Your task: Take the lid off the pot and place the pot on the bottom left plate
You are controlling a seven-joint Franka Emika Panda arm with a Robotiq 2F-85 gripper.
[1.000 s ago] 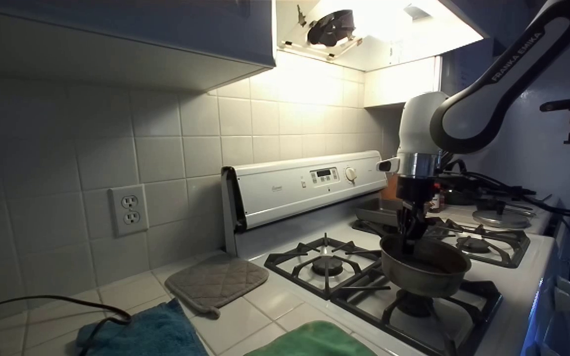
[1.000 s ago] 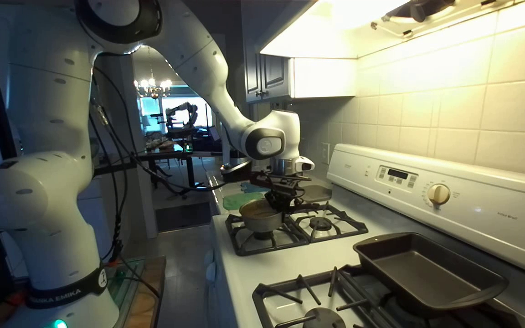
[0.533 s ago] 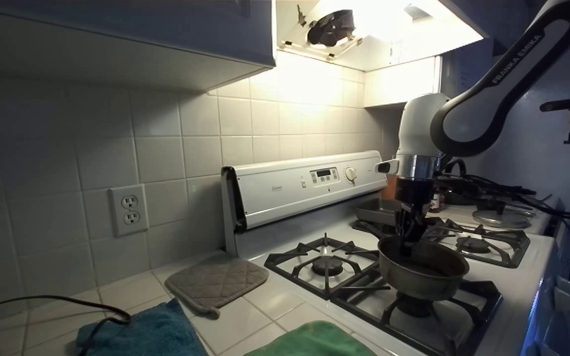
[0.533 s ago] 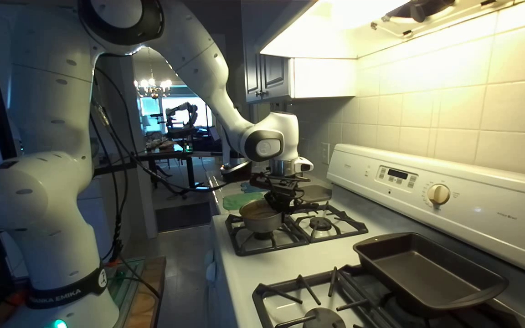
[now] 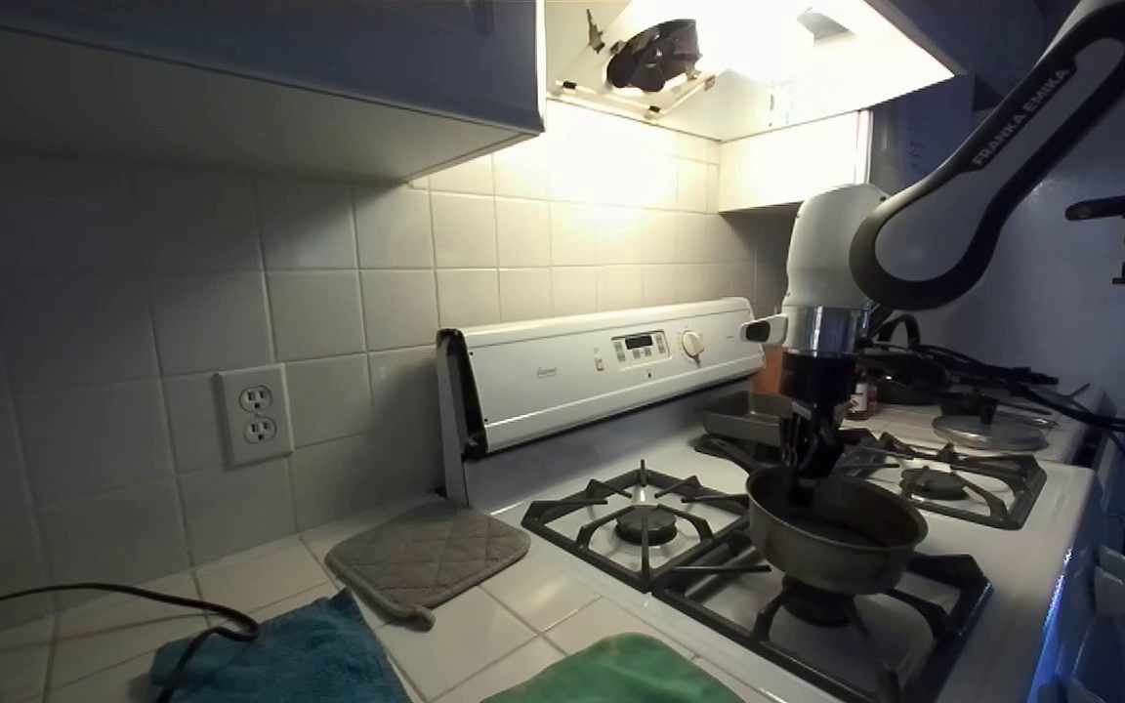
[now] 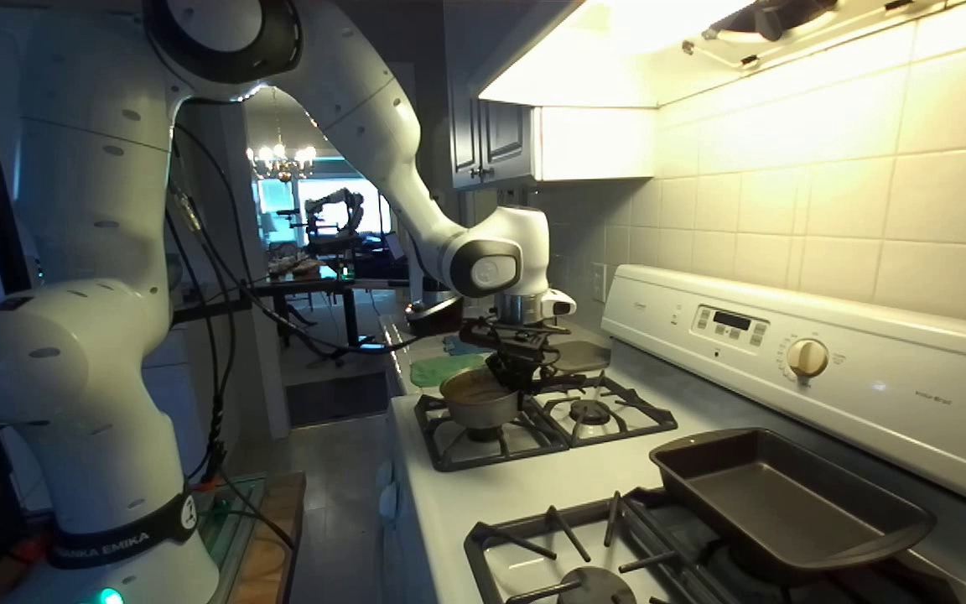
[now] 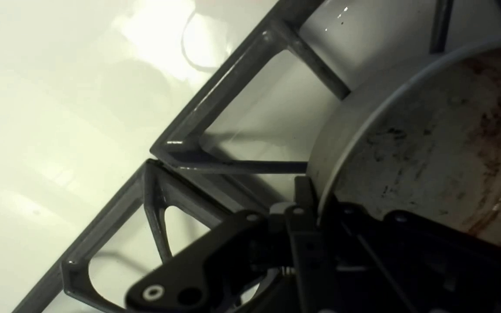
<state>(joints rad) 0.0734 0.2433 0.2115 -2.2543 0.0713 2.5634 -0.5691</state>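
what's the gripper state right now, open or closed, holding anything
Gripper: closed, holding the pot at its edge, one of its fingers outside the pot and one inside.

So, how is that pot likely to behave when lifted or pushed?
The pot looks like metal, so it should stay stiff rather than flex. The pincer grips it at just one side, so the far side may dip when lifted. Wide and low, it would probably slide rather than topple if pushed.
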